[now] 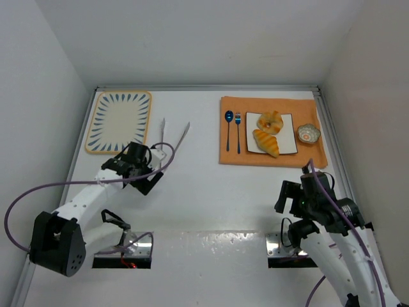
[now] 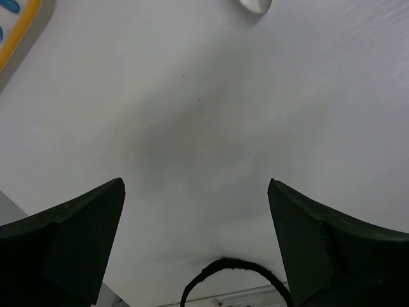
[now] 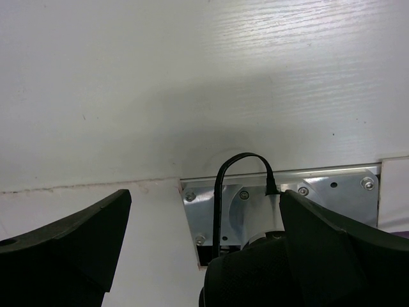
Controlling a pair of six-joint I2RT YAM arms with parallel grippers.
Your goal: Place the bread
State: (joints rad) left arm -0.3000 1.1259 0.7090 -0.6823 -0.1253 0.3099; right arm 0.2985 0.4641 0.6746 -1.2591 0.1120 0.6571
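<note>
The bread lies on a white square plate on an orange placemat at the far right. The round knotted bun is at the back and the ridged croissant in front of it. My left gripper is open and empty over the left-middle table, far from the bread; in the left wrist view only bare table lies between its fingers. My right gripper is open and empty, near the front right, short of the placemat; in the right wrist view it hangs over its own base plate.
A blue spoon and fork lie on the mat left of the plate, a small bowl to its right. A yellow-rimmed patterned tray sits far left, its corner in the left wrist view. Tongs lie beside the left gripper.
</note>
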